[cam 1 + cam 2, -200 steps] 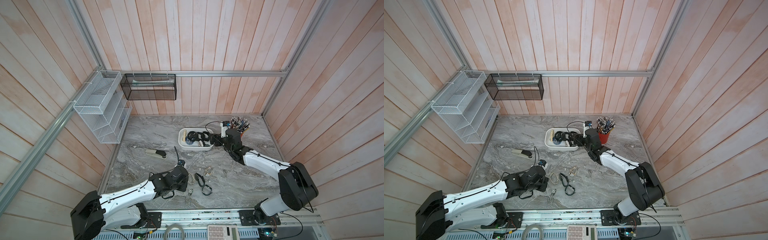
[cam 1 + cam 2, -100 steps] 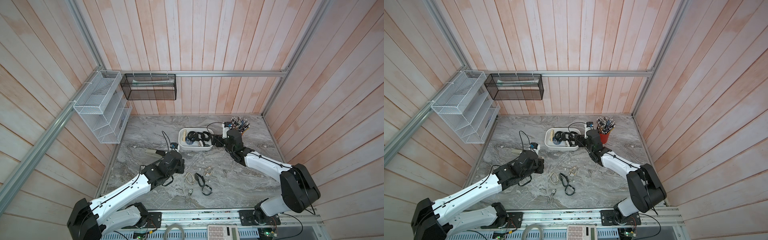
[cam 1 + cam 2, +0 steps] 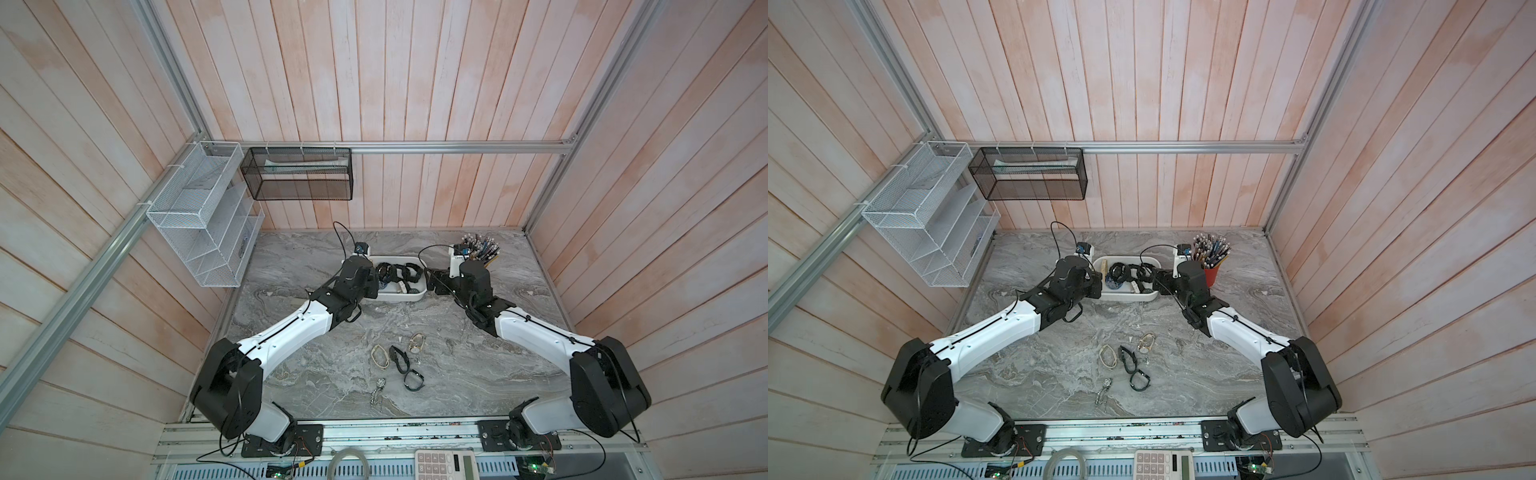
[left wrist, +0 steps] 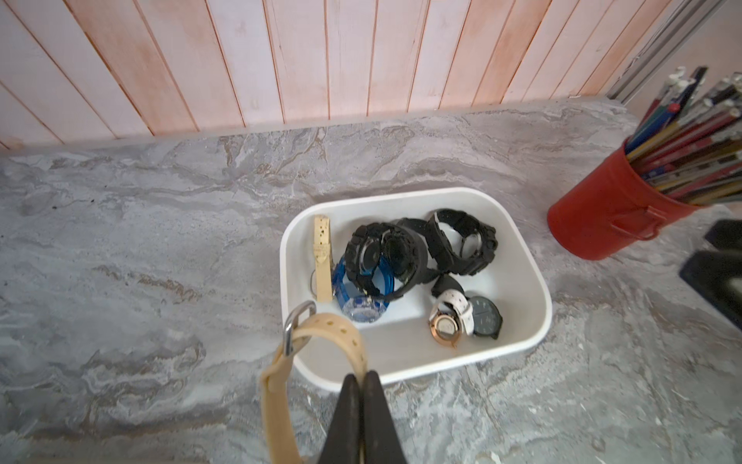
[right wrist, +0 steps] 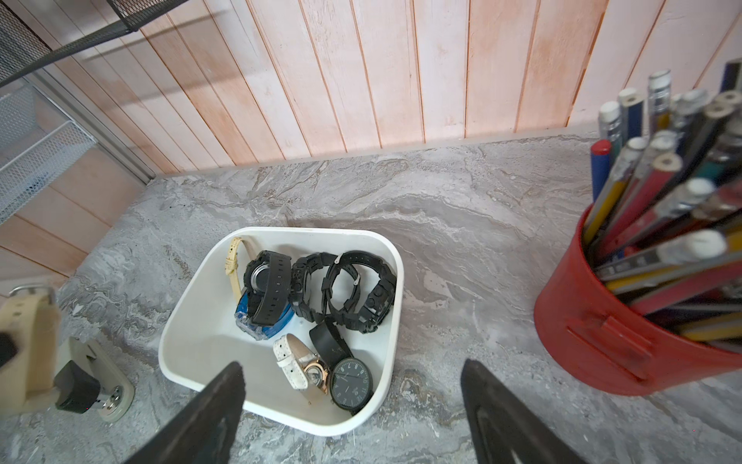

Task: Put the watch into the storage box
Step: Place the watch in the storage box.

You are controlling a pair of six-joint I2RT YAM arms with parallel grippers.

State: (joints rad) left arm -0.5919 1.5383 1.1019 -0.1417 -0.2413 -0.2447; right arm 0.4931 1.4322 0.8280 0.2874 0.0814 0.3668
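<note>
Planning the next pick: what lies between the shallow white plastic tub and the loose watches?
Only bare grey marble tabletop separates the tub from those watches, in both top views.

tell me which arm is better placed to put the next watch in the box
Left. The left hand grips the tan watch right at the box rim; the right hand is open and empty.

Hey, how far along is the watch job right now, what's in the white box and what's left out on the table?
Done: several watches lie in the storage box. In hand: the left hand is shut on a beige-strap watch at the box's edge, not yet released; the right hand is open and empty. Left: roughly five loose watches on the marble table, shown in a top view.
</note>
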